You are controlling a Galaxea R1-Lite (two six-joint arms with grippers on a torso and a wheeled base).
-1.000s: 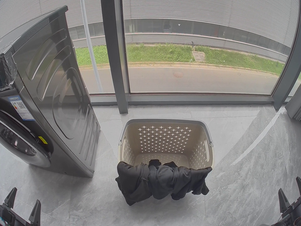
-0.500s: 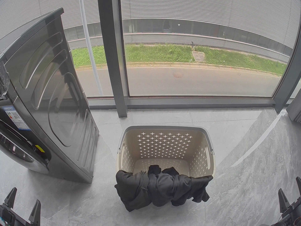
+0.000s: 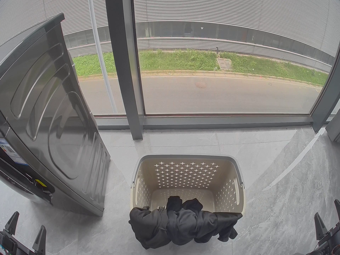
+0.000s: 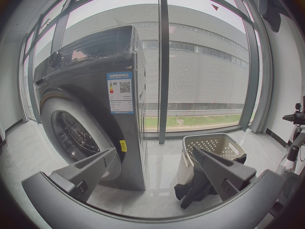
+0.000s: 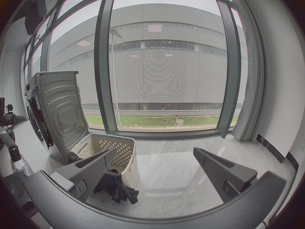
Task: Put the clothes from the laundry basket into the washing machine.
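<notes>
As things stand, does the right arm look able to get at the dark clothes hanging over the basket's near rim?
Probably yes: the dark clothes drape over the near rim of the laundry basket, with only bare floor between them and the open right gripper.

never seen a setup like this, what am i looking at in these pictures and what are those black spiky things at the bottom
It is a two-armed robot on wheels. One picture comes from a camera on its head, looking down at the floor; the other two come from cameras on its wrists. The black prongs are its left claw and right claw, both open and holding nothing. On the floor stand a washing machine and a laundry basket, with dark clothes draped over its near rim.
</notes>
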